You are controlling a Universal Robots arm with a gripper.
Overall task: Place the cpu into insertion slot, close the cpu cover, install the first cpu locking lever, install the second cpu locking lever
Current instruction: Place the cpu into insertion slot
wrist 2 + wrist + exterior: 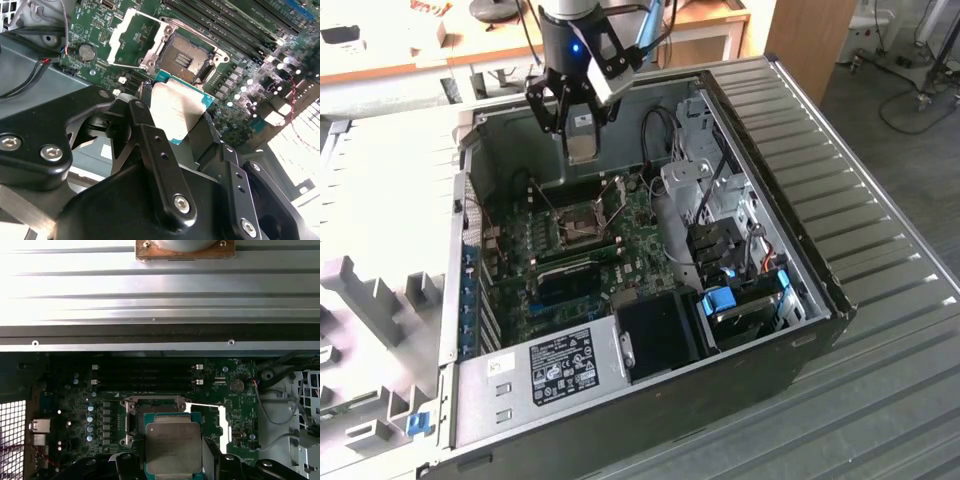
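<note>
Seating | gripper (176, 114) grasps cpu (172, 105) near bare insertion slot (187, 59) | advise you square its edges, descend level.

The cpu (175, 112) has a matt, smooth silvery metal top, the cpu cover (116, 42) is bright bare metal, and the worktop (880, 190) is ribbed dull-grey metal.

Open computer case (508, 140); green motherboard (640, 245); memory slots (145, 371); coin battery (87, 51).
</note>
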